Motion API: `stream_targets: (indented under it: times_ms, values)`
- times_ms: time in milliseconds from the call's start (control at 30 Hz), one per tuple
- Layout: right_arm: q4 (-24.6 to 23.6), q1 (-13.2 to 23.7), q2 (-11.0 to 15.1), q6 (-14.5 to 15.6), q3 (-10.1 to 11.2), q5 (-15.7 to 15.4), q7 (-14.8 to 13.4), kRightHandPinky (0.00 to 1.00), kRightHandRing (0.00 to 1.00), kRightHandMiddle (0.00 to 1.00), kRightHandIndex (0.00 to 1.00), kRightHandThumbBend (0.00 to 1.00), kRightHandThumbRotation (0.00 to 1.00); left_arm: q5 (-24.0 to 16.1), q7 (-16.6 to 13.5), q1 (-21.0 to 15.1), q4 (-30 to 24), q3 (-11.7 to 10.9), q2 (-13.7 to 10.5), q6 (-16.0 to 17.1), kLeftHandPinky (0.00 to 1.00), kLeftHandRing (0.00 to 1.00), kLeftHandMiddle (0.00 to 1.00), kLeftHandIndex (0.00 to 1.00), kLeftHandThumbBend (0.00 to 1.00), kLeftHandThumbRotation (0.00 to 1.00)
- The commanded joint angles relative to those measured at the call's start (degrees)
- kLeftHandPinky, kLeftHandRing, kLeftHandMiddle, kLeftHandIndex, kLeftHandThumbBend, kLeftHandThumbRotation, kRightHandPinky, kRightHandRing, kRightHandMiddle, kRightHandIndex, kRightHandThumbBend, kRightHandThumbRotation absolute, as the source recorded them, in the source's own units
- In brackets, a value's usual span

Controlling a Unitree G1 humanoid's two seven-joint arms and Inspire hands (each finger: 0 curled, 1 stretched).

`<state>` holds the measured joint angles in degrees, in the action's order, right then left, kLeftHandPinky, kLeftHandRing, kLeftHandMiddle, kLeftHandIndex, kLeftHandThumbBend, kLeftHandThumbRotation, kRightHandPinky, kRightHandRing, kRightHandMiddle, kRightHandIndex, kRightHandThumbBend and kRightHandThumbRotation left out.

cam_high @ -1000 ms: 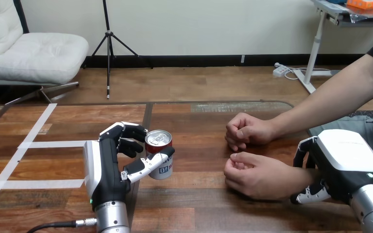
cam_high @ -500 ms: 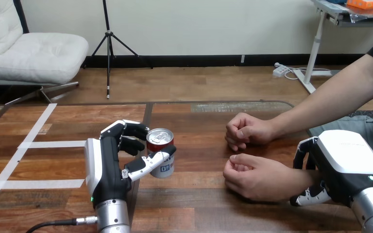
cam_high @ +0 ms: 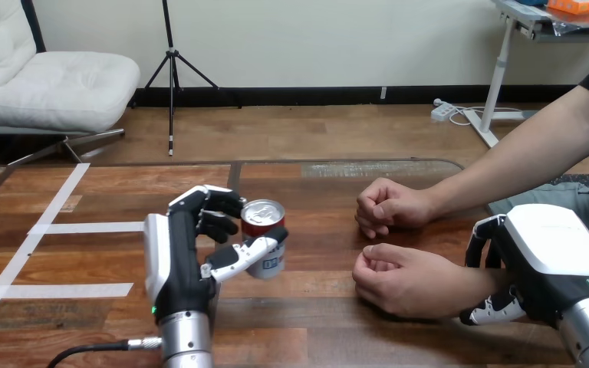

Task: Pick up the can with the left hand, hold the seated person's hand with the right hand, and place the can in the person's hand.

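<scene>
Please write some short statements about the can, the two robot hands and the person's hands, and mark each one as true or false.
1. The left robot hand has its fingers and thumb curled round the can. True.
2. The can lies on its side. False: it is upright in that hand's grasp.
3. The can rests in the person's nearer hand. False: it is apart from it, to its left.
4. The right robot hand has fingers and thumb curled round the wrist of that nearer hand. True.
5. The person's nearer hand is spread flat, palm up. False: its fingers are curled in.
</scene>
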<state>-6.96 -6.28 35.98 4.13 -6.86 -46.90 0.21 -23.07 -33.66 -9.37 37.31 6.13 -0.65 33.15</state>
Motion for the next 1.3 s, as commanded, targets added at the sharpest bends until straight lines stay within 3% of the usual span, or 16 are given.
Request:
stream_targets:
  times_ms: [0,333,1100,1267]
  values:
    - [-5.6,2.8,-0.8,-0.2,2.7,0.8,-1.0,0.24,0.31,0.39,0.44,0.91,0.00,0.4,1.1,-4.7,-4.9,0.8,1.5,0.9,0.36,0.41,0.43,0.45,0.60,0.00]
    - [-6.8,2.5,-0.8,-0.2,3.0,0.6,-1.1,0.26,0.32,0.39,0.44,0.93,0.00,1.1,4.0,-5.7,-6.6,1.6,3.4,1.6,0.37,0.41,0.43,0.45,0.59,0.00]
    - [-11.2,0.5,-0.8,-0.5,3.9,0.2,-0.8,0.30,0.36,0.42,0.45,0.94,0.00,0.4,6.2,-7.7,-6.0,5.3,6.2,1.2,0.36,0.39,0.42,0.44,0.58,0.00]
    - [-11.4,0.1,-0.6,-1.7,4.2,0.2,-2.1,0.29,0.35,0.41,0.45,0.95,0.00,0.4,6.5,-8.1,-5.3,6.2,6.8,1.1,0.35,0.39,0.42,0.44,0.58,0.00]
